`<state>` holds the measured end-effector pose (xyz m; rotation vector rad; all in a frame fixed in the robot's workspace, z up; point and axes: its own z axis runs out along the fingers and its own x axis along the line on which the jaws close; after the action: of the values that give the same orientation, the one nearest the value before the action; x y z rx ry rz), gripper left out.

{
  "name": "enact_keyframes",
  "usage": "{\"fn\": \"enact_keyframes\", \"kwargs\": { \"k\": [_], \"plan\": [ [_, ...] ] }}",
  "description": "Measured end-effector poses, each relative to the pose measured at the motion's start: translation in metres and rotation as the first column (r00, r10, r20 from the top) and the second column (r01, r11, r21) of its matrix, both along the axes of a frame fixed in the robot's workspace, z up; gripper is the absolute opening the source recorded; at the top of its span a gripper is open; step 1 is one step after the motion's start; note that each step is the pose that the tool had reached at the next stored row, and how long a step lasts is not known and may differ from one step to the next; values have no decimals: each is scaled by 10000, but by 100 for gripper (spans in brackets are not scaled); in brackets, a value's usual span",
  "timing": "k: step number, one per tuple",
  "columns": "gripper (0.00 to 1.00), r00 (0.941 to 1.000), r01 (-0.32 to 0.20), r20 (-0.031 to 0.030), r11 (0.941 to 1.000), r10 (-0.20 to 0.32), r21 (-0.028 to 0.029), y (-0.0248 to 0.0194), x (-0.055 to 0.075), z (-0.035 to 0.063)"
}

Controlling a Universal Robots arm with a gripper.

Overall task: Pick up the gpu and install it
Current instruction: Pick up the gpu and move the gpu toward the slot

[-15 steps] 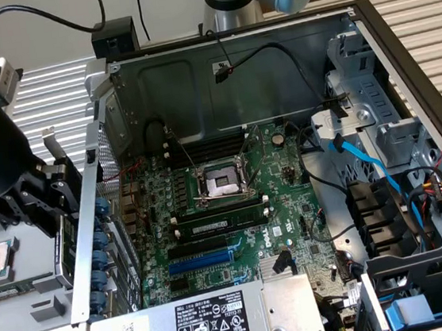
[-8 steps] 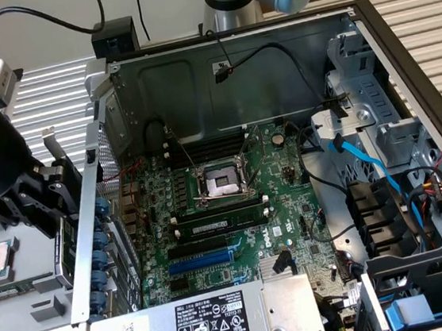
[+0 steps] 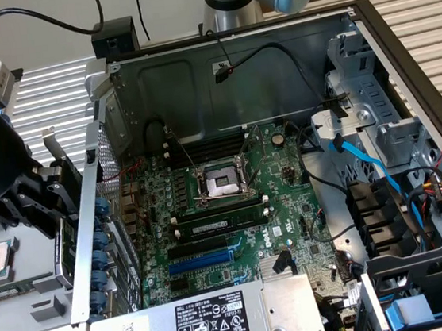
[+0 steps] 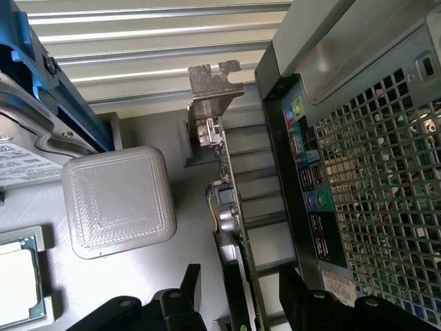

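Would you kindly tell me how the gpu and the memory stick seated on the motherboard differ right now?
The gpu stands outside the computer case; the memory stick sits in a motherboard slot inside. The gpu carries a silver end bracket; the memory stick has none. The open gripper is lined up with the gpu, not the memory stick. Both stand on edge.

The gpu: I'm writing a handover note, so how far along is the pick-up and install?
Nothing looks done: the gpu stands on edge outside the computer case, and the blue slot on the motherboard is bare. In hand: the gripper is open, with one finger on each side of the card, not clamped. Left: the whole pick-up and install.
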<state>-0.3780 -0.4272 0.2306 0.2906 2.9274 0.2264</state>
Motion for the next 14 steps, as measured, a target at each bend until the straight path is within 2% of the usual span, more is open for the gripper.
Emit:
{"fn": "enact_keyframes", "kwargs": {
  "k": [10,11,14],
  "plan": [
    [55,10000,0,0,10000,0,0,0,0,0],
    [47,10000,0,0,10000,0,0,0,0,0],
    [47,10000,0,0,10000,0,-5,0,0,0]
  ]
}}
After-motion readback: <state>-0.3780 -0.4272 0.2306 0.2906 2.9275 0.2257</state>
